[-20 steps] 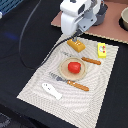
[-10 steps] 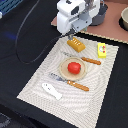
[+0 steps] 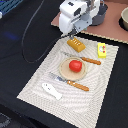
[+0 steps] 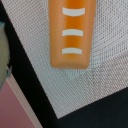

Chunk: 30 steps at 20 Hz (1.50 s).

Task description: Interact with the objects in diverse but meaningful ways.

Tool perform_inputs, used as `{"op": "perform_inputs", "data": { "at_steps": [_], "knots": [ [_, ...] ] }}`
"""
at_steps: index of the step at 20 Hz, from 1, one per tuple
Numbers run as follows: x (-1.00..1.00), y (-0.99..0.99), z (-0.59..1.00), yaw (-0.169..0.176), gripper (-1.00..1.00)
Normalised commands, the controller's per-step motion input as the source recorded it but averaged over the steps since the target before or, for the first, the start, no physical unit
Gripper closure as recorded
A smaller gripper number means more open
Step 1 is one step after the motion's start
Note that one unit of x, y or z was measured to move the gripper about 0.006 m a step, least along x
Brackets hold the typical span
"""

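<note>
Orange block (image 3: 76,45): ridged loaf shape, lying free on the woven placemat (image 3: 35,80) near its far corner.
Plate (image 3: 63,71): round, tan; holds the red tomato-like ball (image 3: 75,65).
Gripper (image 3: 71,34): hangs above the block; fingers wide open.
Yellow packet (image 3: 101,49): on the mat, exterior view's right.
White fish-like piece (image 3: 51,90): near edge.

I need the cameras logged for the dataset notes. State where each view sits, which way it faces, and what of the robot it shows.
Exterior view: off the arm, raised, looking down at the placemat with plate and toys; the arm and gripper show at the top.
Wrist view: on the wrist, facing down at the orange block; no fingers visible.
Shared: the orange block and the placemat.
</note>
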Motion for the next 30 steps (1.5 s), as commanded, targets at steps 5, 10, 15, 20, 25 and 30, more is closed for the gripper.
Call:
{"op": "perform_inputs", "data": {
  "at_steps": [5, 10, 15, 20, 25, 30],
  "knots": [
    [-0.02, 0.15, -0.33, 0.000, -1.00],
    [0.00, 0.23, -0.31, 0.000, -1.00],
    [0.00, 0.26, -0.34, 0.000, -1.00],
    [0.00, 0.24, -0.31, 0.000, -1.00],
    [0.00, 0.22, -0.16, 0.000, 1.00],
    [0.00, 0.21, -0.01, 0.000, 1.00]
  ]
}}
